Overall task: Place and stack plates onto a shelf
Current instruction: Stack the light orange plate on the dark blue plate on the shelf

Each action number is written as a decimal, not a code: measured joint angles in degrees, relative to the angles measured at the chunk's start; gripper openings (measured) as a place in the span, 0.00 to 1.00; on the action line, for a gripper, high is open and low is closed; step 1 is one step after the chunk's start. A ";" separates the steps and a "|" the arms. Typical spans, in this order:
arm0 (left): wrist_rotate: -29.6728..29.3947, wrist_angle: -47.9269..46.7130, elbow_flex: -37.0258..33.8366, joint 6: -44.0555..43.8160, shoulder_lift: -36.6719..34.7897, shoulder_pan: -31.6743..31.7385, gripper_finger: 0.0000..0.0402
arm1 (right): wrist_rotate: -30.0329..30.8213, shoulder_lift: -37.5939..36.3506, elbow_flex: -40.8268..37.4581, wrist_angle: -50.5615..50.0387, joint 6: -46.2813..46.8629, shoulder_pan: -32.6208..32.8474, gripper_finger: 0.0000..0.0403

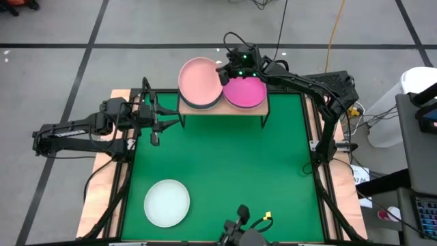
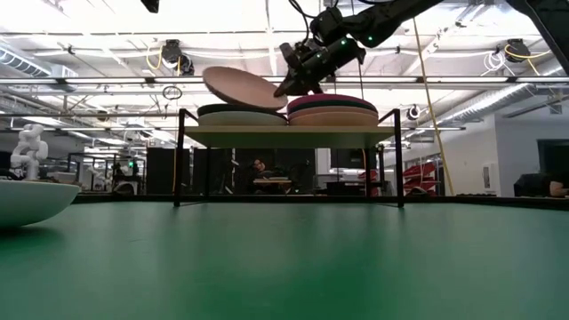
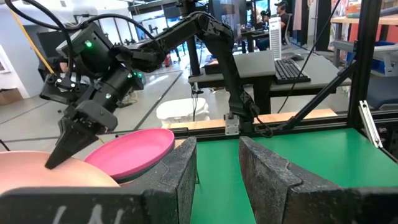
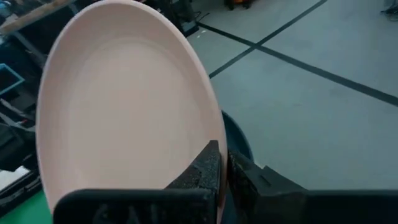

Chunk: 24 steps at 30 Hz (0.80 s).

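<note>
A salmon pink plate [image 1: 199,82] hangs tilted over the left stack on the light-wood shelf [image 1: 222,110]. My right gripper [image 1: 224,73] is shut on it. Under it in the low view lies a dark teal-grey plate [image 2: 233,109] on a pale one. The right stack is topped by a magenta plate [image 1: 245,93]. A white plate [image 1: 166,203] rests on the green mat near the front left. My left gripper [image 1: 155,134] waits open, left of the shelf, touching nothing. My right gripper pinches the salmon pink plate's rim [image 4: 219,149] on its right side, one finger above [image 4: 205,167] and one below. The fingers slant down from the table's right. The plate is tilted, its free left edge [image 2: 210,76] higher, above the left stack; whether its low edge touches that stack I cannot tell.
The shelf stands on thin black legs [image 2: 179,158] at the mat's far edge. The green mat [image 1: 225,171] stretches open between the shelf and the white plate. A black jointed device reaches in at the near edge.
</note>
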 joint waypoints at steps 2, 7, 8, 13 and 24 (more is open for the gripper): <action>-0.01 0.00 0.00 0.00 0.00 -0.01 0.32 | 1.01 0.00 0.00 -0.01 -0.39 0.00 0.04; 0.00 0.00 0.00 0.00 0.00 -0.01 0.32 | 1.07 0.00 0.00 0.13 0.02 -0.02 0.11; 0.00 0.00 0.00 0.00 0.00 0.01 0.32 | 1.05 0.00 0.00 0.04 0.02 -0.01 0.13; -0.01 0.00 0.00 0.00 0.00 0.00 0.32 | 0.84 0.00 -0.02 1.71 -0.04 0.01 0.23; 0.00 0.02 0.00 0.00 -0.02 -0.01 0.32 | -12.33 -7.22 -0.13 4.42 -4.52 1.60 0.30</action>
